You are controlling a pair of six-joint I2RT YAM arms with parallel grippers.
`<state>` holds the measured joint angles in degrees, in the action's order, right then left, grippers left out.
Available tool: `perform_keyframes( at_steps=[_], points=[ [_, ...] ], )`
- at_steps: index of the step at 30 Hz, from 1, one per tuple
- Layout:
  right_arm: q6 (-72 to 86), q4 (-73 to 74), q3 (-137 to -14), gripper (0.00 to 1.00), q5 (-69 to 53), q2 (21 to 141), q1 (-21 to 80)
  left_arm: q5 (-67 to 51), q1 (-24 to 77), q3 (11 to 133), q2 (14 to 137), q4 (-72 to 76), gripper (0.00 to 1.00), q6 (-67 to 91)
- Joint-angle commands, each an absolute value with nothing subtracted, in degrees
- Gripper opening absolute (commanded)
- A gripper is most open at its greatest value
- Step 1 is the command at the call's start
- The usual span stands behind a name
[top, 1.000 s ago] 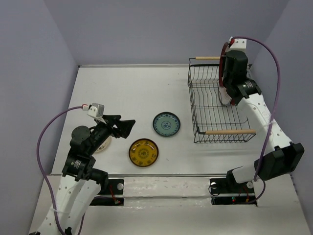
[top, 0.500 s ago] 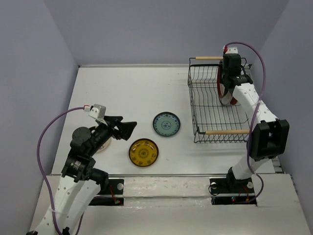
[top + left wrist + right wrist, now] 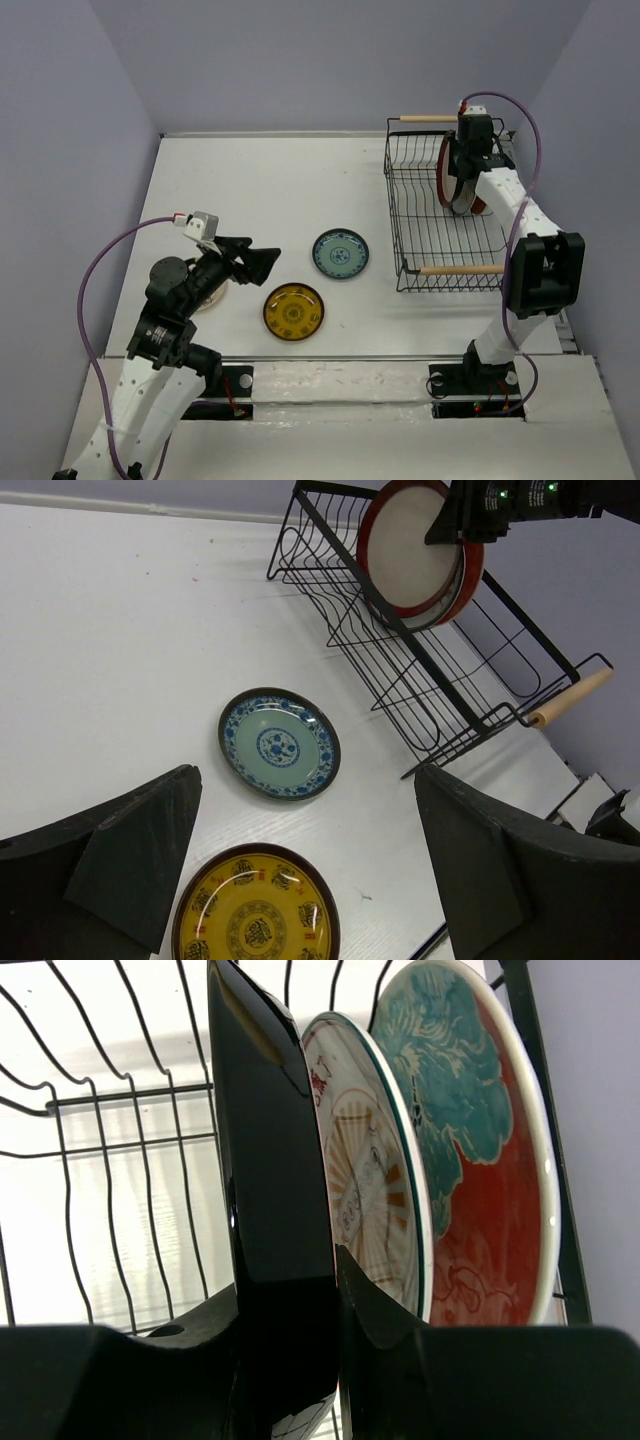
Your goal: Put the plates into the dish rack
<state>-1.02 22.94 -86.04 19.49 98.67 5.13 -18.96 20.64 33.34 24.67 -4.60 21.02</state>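
Right gripper (image 3: 290, 1360) clenched on red-rimmed plate (image 3: 265, 1160) standing upright in rack (image 3: 470, 269), orange-centred plate (image 3: 370, 1190) and teal-red plate (image 3: 480, 1160) slotted just beyond it; left gripper (image 3: 258, 262) fully released, yellow plate (image 3: 293, 311) and blue plate (image 3: 340, 253) flat on table (image 3: 260, 180) just ahead.

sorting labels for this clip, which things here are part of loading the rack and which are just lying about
Part of the job:
dish rack
red-rimmed plate, held in the right gripper at the rack
teal-and-red plate and orange-centred plate, in the rack
teal-blue plate, amber plate and cream plate, on the table

Just there:
purple cable
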Motion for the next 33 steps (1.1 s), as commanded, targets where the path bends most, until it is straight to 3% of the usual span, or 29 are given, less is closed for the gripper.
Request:
perform_keyframes(
  at_steps=[1, 21, 24, 25, 33],
  points=[
    [-0.18, 12.92, -88.15, 0.07, 18.63, 98.26, 4.39, -19.25, 20.92, 32.87, 25.14, -3.08, 0.99, 20.13],
    [-2.37, 12.83, -90.70, 0.07, 17.67, 103.62, 3.87, -19.69, 21.01, 32.87, 26.28, -2.90, 0.99, 20.13],
    [-2.64, 13.53, -91.75, 0.19, 17.84, 104.24, 3.87, -19.69, 20.92, 32.78, 26.37, -2.90, 0.99, 20.21],
    [-2.64, 13.71, -92.02, 0.28, 17.93, 104.67, 3.87, -19.77, 21.00, 32.78, 26.37, -2.99, 0.99, 20.21],
    [-2.20, 14.33, -92.02, 0.50, 18.81, 105.47, 3.87, -19.60, 20.92, 32.78, 26.45, -2.99, 0.99, 20.30]
  ],
)
